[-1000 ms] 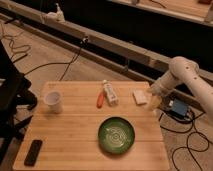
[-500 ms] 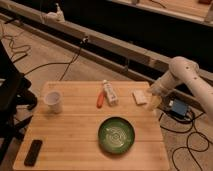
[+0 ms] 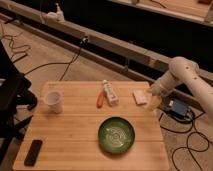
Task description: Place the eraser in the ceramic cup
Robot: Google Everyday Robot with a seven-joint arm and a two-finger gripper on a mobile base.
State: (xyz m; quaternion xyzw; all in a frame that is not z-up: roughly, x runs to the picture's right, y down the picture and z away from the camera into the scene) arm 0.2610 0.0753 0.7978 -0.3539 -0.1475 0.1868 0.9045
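Note:
The black eraser [image 3: 33,152] lies flat at the front left corner of the wooden table [image 3: 75,130]. The white ceramic cup [image 3: 53,101] stands upright near the table's left edge, well behind the eraser. The white arm comes in from the right; its gripper [image 3: 154,101] hangs at the table's right edge, beside the pale beige pad [image 3: 140,97], far from both eraser and cup. Nothing shows in the gripper.
A green glazed bowl [image 3: 116,135] sits at the front middle. A white tube [image 3: 109,92] and an orange item [image 3: 100,99] lie at the back middle. Cables and a blue box [image 3: 177,108] lie on the floor to the right. A dark chair [image 3: 12,95] stands at the left.

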